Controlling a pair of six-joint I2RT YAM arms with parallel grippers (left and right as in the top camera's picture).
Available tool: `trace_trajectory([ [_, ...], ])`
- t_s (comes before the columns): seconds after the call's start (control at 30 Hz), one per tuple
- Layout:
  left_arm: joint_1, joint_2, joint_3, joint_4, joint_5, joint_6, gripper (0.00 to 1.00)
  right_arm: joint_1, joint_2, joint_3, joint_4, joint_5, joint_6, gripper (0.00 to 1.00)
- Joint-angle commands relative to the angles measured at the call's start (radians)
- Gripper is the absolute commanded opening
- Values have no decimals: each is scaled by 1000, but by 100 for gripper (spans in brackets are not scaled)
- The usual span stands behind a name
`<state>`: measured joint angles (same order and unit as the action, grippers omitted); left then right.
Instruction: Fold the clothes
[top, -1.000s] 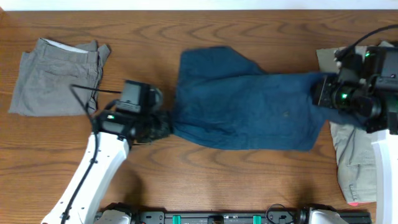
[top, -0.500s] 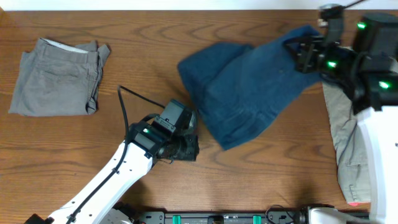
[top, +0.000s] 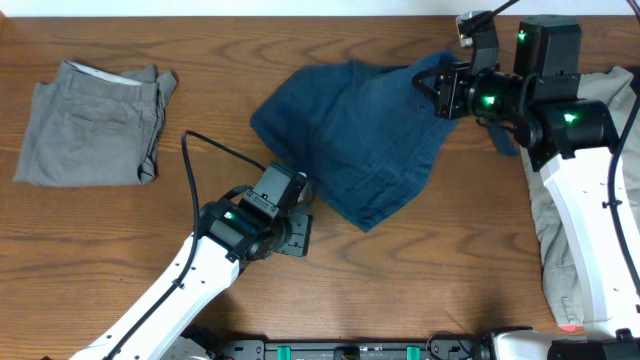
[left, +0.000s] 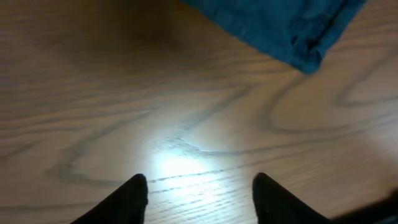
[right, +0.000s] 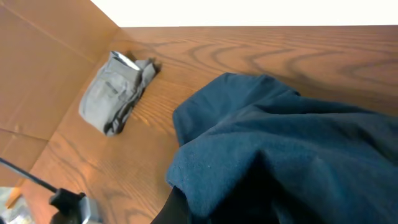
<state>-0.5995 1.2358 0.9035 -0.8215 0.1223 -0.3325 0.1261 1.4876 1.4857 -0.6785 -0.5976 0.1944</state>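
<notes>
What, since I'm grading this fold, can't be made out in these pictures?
Right hand fingers: right wrist view, buried under the navy pair.
Beige pair: overhead, covered by the right arm, cut by the right edge.
Navy pair's fly, pockets: bunched; left wrist view blurred, cropped at top.

Reaches with the left arm (top: 160, 300) from the near edge of the table (top: 400, 280) toward its middle; holds the left gripper (top: 290, 235) low over the surface, fingers (left: 140, 194) parted, nothing between. Runs the right arm (top: 580, 200) up the right edge; pinches the navy cloth (top: 350, 140) in the right gripper (top: 432, 92), jaws closed, near the far edge.
</notes>
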Motion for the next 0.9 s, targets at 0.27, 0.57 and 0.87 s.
trace_trajectory([
  [0.27,64,-108,10,-31,-132,24,54,-59,-16,41,-12,459,30,1],
  [0.57,225,-224,10,-29,-132,20,54,18,-16,110,179,9,-57,1],
  [0.87,414,-261,10,15,-131,17,55,287,-2,109,-217,-154,-352,6],
])
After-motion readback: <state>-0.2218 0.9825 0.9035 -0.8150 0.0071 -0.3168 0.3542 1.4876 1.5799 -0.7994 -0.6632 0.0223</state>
